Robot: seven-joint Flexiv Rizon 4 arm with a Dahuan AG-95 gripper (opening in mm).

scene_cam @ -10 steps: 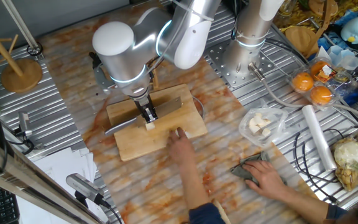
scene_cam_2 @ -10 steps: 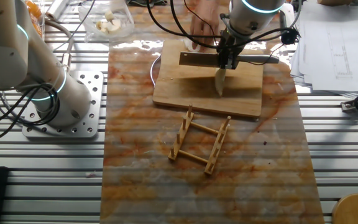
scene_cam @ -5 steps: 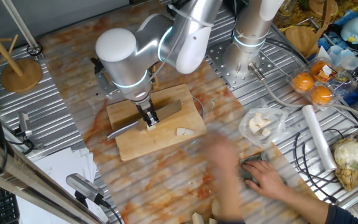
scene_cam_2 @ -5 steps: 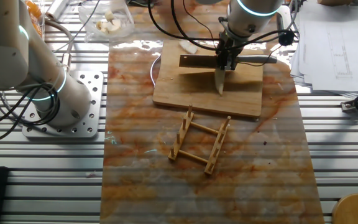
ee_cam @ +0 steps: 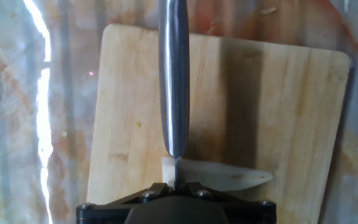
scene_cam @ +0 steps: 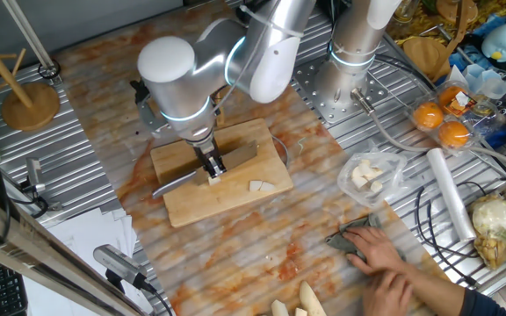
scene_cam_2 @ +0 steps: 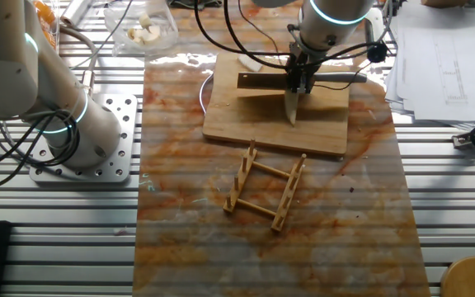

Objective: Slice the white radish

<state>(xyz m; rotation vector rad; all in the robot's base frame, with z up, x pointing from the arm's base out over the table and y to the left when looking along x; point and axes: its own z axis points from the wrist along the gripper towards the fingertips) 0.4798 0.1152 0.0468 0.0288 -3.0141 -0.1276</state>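
My gripper [scene_cam: 211, 165] is shut on a kitchen knife [scene_cam: 241, 154] and holds it over the wooden cutting board [scene_cam: 191, 206]. The white radish [scene_cam_2: 291, 108], a slim cream tapered stick, lies on the board under the blade. In the hand view the knife's handle runs straight ahead. There the radish [ee_cam: 222, 177] lies crosswise just past my gripper [ee_cam: 176, 184], with a short stub left of the blade and the long tapered part to the right. A cut radish piece [scene_cam: 260, 185] lies apart on the board, also showing in the other fixed view [scene_cam_2: 250, 63].
A person's hand [scene_cam: 385, 256] rests on a dark cloth [scene_cam: 348, 242] at the front right. Thick pale roots [scene_cam: 295, 303] lie at the bottom edge. A clear bag of pale chunks [scene_cam: 367, 173] lies right of the board. A wooden rack [scene_cam_2: 266, 191] stands beside the board.
The person's hand has drawn back from the board to the front right, leaving a cut piece on the board. My gripper and knife have barely moved.
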